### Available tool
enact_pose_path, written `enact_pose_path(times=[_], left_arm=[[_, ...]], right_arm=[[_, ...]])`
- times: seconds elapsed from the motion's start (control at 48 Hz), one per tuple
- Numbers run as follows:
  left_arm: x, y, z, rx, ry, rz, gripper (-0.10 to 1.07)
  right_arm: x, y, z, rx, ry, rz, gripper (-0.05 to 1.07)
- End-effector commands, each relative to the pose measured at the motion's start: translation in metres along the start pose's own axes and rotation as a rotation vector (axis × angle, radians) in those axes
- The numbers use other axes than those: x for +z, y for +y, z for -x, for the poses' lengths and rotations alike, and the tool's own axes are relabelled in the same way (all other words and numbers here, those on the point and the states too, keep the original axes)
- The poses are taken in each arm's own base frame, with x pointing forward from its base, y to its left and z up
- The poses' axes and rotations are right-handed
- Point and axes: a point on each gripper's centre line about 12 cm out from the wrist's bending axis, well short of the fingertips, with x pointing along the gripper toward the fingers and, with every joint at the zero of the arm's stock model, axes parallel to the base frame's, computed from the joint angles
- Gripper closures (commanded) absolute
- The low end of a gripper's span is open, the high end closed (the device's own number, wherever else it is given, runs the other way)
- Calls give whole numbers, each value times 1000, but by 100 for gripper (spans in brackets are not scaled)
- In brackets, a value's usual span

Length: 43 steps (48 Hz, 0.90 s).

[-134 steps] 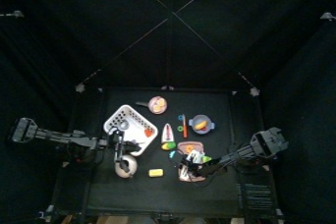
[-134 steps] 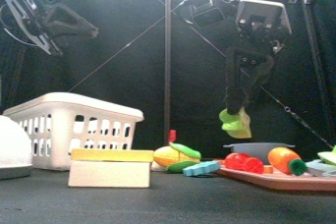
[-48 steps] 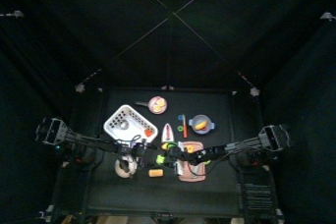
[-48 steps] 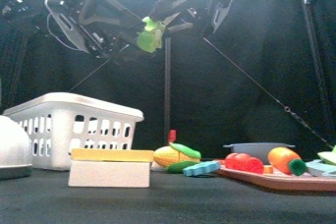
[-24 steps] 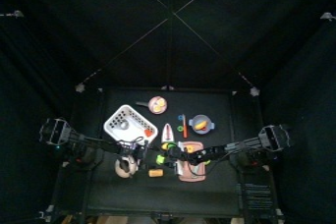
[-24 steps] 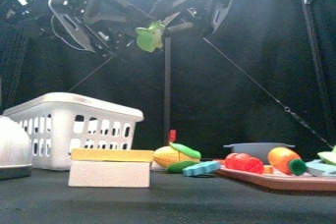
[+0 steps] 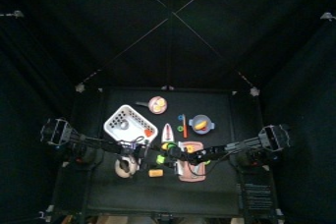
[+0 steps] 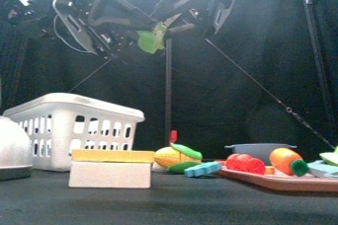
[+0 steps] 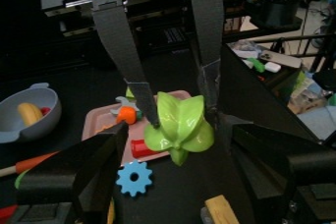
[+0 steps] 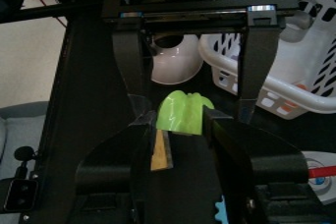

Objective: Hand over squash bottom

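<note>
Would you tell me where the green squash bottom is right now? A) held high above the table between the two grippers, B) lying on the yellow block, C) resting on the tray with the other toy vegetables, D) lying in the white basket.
A: the squash bottom hangs high above the table where the left gripper and right gripper meet; both wrist views show it between the jaws.

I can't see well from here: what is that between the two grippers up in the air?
The squash bottom, a small green toy piece. In the front view it sits between the left gripper and right gripper, high above the table.
</note>
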Motion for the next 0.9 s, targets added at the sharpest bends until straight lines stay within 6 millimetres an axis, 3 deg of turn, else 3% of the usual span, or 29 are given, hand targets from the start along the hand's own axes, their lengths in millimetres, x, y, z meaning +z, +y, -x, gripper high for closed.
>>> enact_pose_path(times=[0.0,0.562,0.875], left_arm=[[10,2,-3,5,-35,1,-1],[10,2,-3,3,-35,-5,21],[8,1,-2,2,-29,-6,21]], right_arm=[[12,1,7,8,-35,-3,40],[9,0,5,6,-27,-7,37],[9,0,6,7,-27,-9,10]])
